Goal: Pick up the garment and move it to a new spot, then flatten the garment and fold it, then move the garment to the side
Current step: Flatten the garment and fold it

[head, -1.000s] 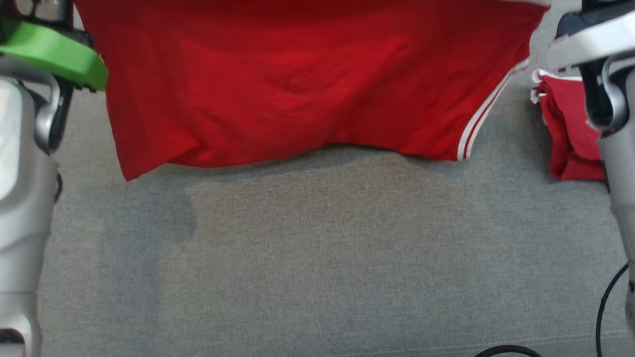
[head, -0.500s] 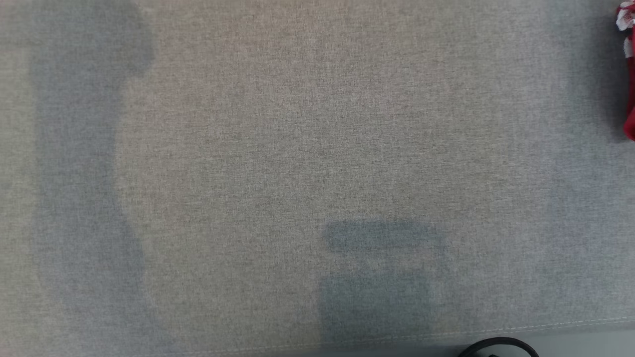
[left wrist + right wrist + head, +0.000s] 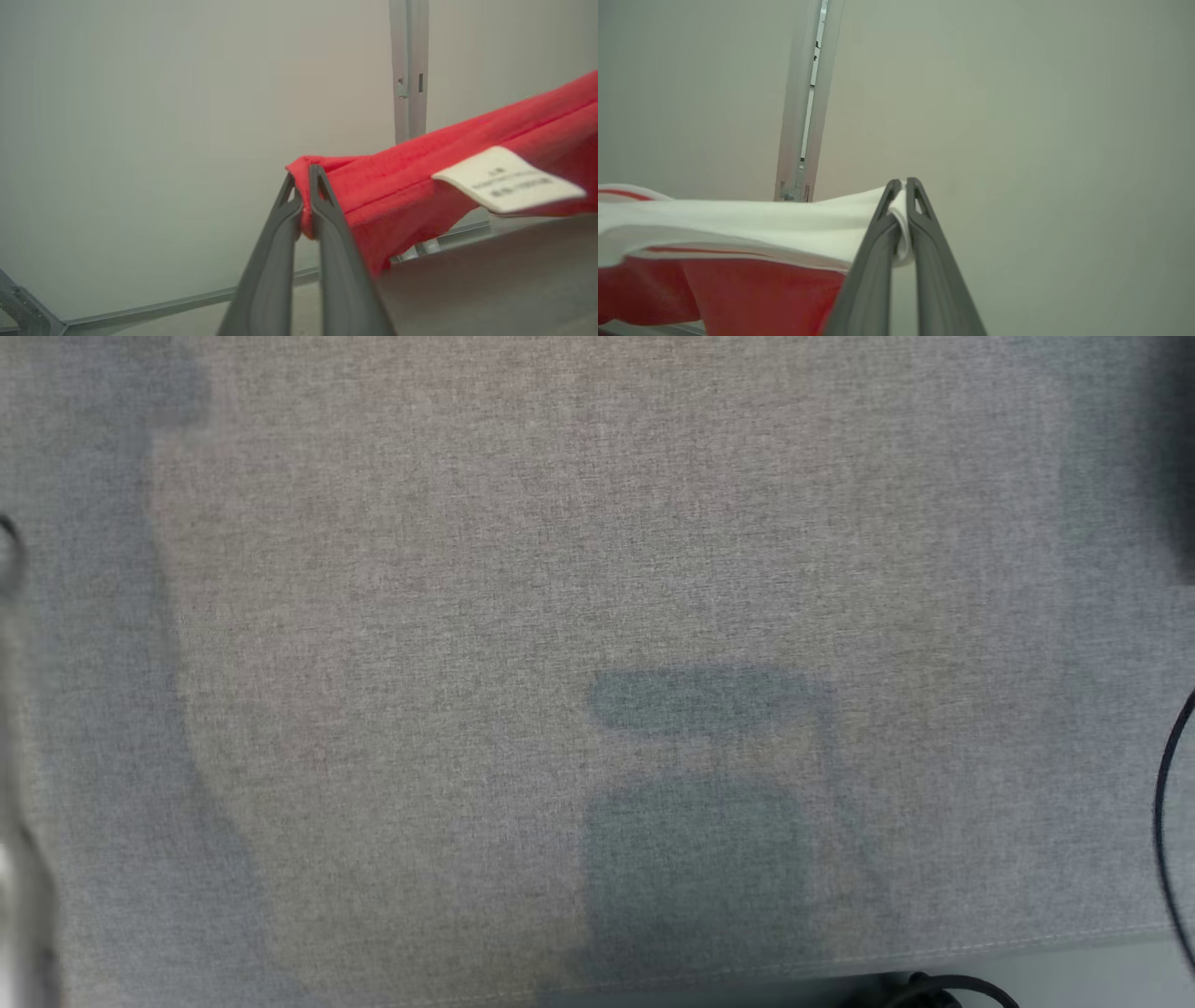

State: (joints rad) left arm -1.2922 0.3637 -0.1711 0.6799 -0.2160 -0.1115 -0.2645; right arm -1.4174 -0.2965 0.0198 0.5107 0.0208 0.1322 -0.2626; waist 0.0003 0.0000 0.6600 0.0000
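Grip first: our left gripper (image 3: 303,177) is clenched on a red corner of the garment (image 3: 402,182). From there the cloth runs off toward three o'clock in the left wrist view, with a white label (image 3: 507,184) lying on it. Our right gripper (image 3: 901,183) is clamped just as tight on the white band (image 3: 761,219) at the opposite end, and the red body sags toward eight o'clock. We judge that the garment hangs stretched between both arms, above the grey table (image 3: 420,569).

Both bites sit at the very edge of the cloth, so spreading our arms further could pull a corner free. Lowering one arm before the other would land the garment creased. A dark cable (image 3: 1167,803) at four o'clock in the head view could catch a trailing hem.
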